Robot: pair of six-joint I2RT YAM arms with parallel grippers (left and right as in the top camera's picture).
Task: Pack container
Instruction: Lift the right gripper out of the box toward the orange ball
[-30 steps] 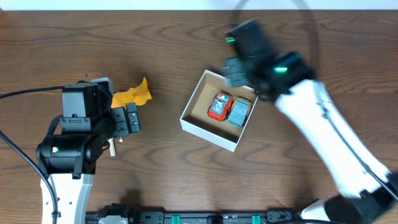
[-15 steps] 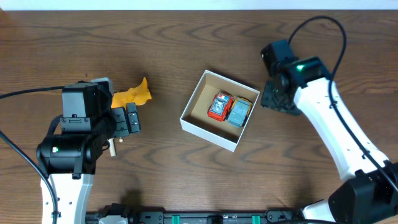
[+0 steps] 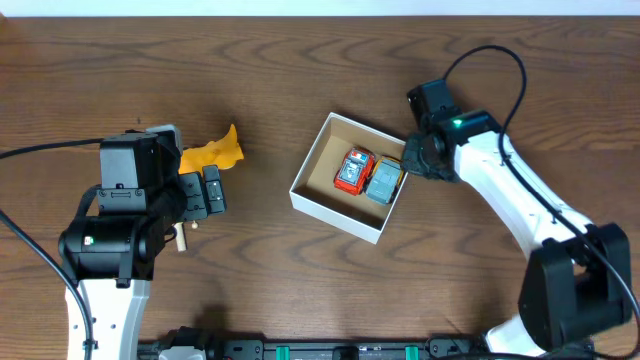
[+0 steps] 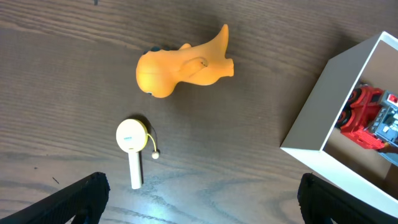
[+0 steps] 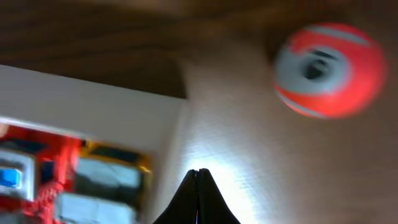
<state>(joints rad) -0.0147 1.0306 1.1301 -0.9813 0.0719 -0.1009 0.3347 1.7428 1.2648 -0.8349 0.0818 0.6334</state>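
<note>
Your left pincer (image 4: 202,185) hung over the dark wood-grain table (image 3: 260,90) with its fingers spread wide and nothing between them. Below it lay one smooth orange rubbery toy (image 4: 183,64) and one small white disc on a stub with a yellow cord (image 4: 132,140). The single container (image 3: 322,168), a shallow square card box, white outside and brown inside, sat mid-table. It was turned so that one corner pointed to the far edge; its sides being equal, it had no long axis. Two toy cars, one red (image 3: 353,170) and one blue-grey (image 3: 385,178), lay side by side along its right wall. Your right pincer (image 5: 198,177) was just beside that wall, fingertips pressed together and empty, near one blurred red ball (image 5: 326,68).
</note>
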